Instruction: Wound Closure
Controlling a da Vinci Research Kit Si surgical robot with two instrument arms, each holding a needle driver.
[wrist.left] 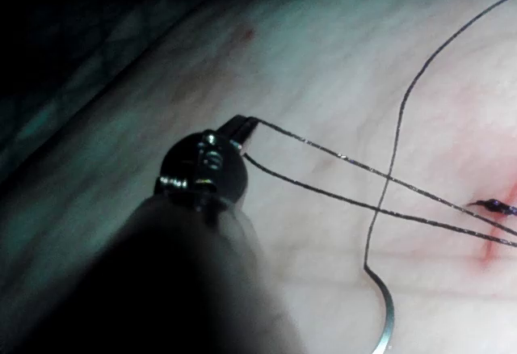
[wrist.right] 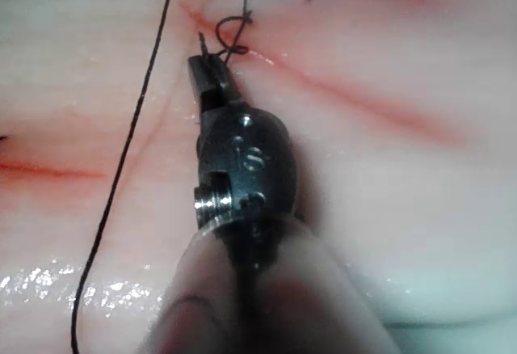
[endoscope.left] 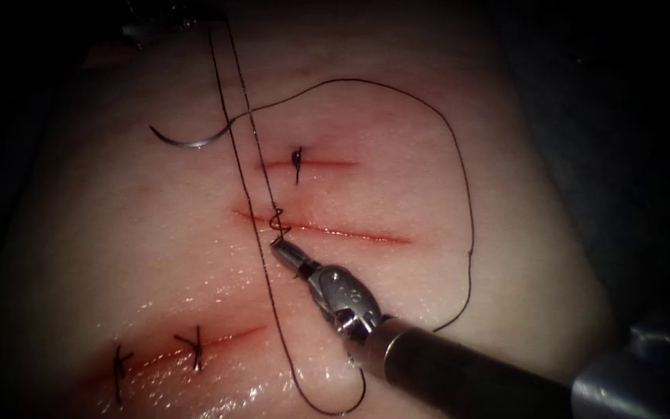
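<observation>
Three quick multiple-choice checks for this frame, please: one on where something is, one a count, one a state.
1. Where is the needle?
A. lying free on the tissue, left of the top cut
B. driven into the tissue
C. off the tissue

2. How many stitches cross the lowest cut?
A. none
B. two
C. five

3. The right hand is:
A. open and empty
B. shut on the needle
C. shut on the thread by the knot at the middle cut

Key:
1. A, since its whole curve lies bare on the surface.
2. B, since two dark stitches cross it.
3. C, since its tip pinches the short end beside the knot. The left hand holds two strands of thread.
</observation>
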